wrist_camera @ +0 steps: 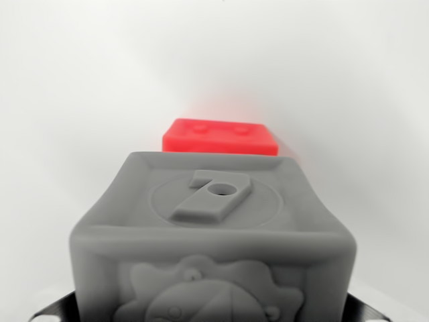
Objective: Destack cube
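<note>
End effector [214, 315] looks clamped on the grey cube [213, 228], filling your wrist view with the red cube [220, 137] just behind, so you next need clear white tabletop [80, 100] to set down.

1. A plain white surface [80, 80] surrounds the grey and red cubes above and to both sides of where the fingers sit at the bottom edge.
2. No seam between floor and wall can be made out.
3. The light is soft and even, dimming to pale grey toward the upper left and lower corners.
4. A faint red glow [221, 107] tints the white straight ahead of the fingers.
</note>
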Motion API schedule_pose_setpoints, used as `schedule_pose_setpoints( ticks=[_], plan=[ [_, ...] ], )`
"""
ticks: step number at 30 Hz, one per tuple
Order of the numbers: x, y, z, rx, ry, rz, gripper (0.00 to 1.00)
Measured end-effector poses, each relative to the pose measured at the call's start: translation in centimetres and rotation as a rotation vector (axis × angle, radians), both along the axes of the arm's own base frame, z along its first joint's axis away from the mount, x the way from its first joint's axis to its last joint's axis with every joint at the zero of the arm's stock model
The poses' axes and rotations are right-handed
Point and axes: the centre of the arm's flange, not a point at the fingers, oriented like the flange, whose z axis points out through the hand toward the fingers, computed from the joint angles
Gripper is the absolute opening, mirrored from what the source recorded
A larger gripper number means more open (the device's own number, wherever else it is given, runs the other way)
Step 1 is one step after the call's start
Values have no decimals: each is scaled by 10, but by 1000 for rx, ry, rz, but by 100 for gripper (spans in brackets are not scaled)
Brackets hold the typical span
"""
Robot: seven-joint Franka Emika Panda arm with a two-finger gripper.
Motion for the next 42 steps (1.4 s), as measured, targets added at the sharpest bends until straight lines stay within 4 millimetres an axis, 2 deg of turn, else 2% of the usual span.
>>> schedule_pose_setpoints(
  ticks=[10, 42],
  plan=[
    [1, 0, 29, 0, -6, -4, 0],
    [39, -46, 20, 0, -2, -280, 0]
  ],
)
